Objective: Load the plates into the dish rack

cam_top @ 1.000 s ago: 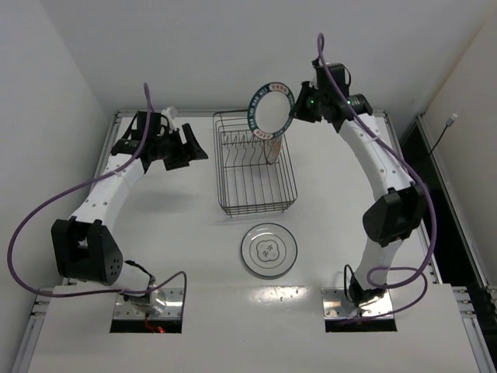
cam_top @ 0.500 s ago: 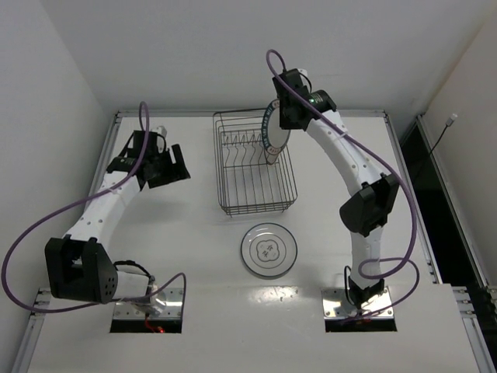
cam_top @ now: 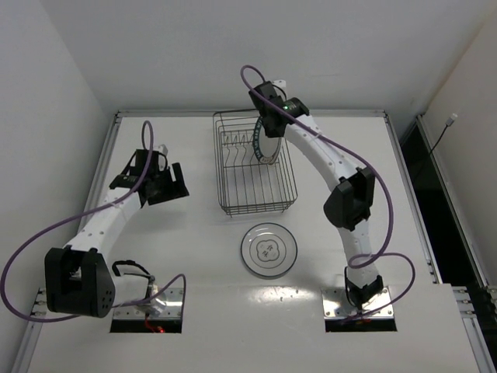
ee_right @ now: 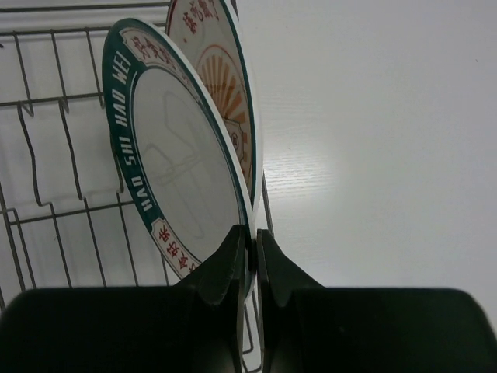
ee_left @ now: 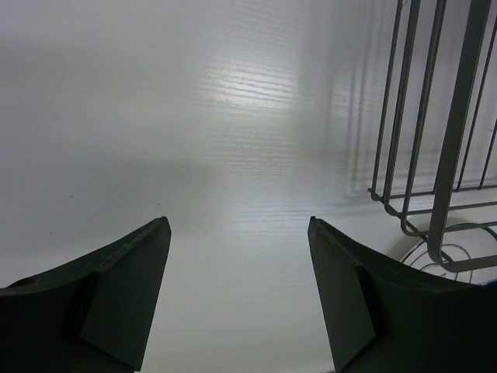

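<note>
My right gripper (ee_right: 254, 237) is shut on the rim of the teal-rimmed plate (ee_right: 178, 155), holding it upright on edge over the dish rack (ee_right: 46, 210). Close behind it, a white plate with red-orange marks (ee_right: 225, 85) stands upright at the rack's right side. From above, the teal-rimmed plate (cam_top: 262, 144) hangs inside the rack (cam_top: 252, 194) at its far right, under my right gripper (cam_top: 268, 128). A pale grey-white plate (cam_top: 269, 250) lies flat on the table in front of the rack. My left gripper (cam_top: 167, 189) is open and empty, left of the rack.
The rack's upright prongs (cam_top: 237, 151) line its far half. In the left wrist view, my left gripper (ee_left: 237, 225) hovers over bare white table (ee_left: 233, 116) with the rack's near left corner (ee_left: 450, 155) at the right. White walls close in the table's far and left sides.
My right arm has swung left, carrying the teal-rimmed plate from above the rack's far right corner down into the rack. My left arm has drawn back toward the near side, still open.
</note>
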